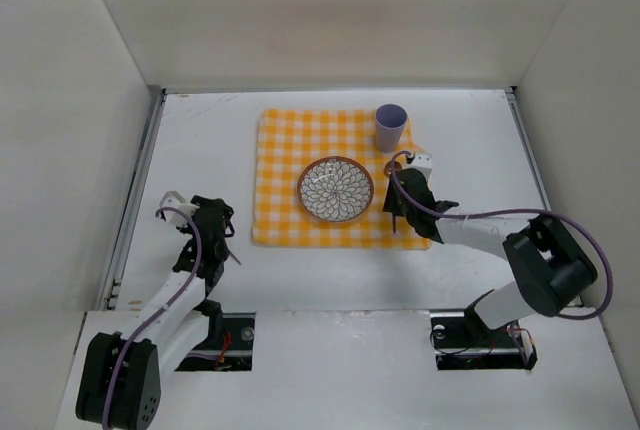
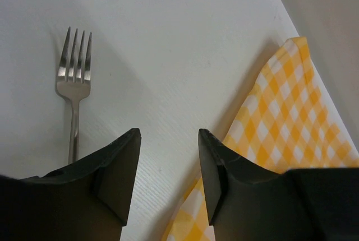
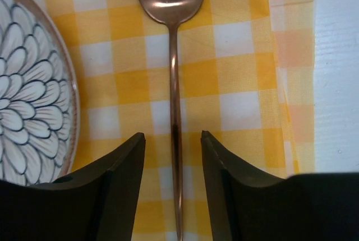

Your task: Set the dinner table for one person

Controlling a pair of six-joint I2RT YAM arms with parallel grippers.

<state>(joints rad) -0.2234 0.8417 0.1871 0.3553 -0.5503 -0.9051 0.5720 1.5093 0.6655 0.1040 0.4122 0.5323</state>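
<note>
The white dinner table (image 1: 200,150) carries a yellow-and-white checked cloth (image 1: 285,165). A patterned plate (image 1: 335,189) sits on the cloth, with a lavender cup (image 1: 390,127) at its far right corner. In the right wrist view a copper spoon (image 3: 174,84) lies on the cloth (image 3: 235,78) right of the plate (image 3: 28,95). My right gripper (image 3: 173,135) is open, its fingers on either side of the handle without touching it; it also shows in the top view (image 1: 400,200). My left gripper (image 2: 168,134) is open and empty over bare table. A silver fork (image 2: 73,84) lies on its near side.
White walls enclose the table on three sides. The left gripper (image 1: 212,225) hangs just left of the cloth's near left corner, and the cloth's edge (image 2: 291,112) passes under its right finger. Bare table (image 3: 336,84) lies right of the cloth.
</note>
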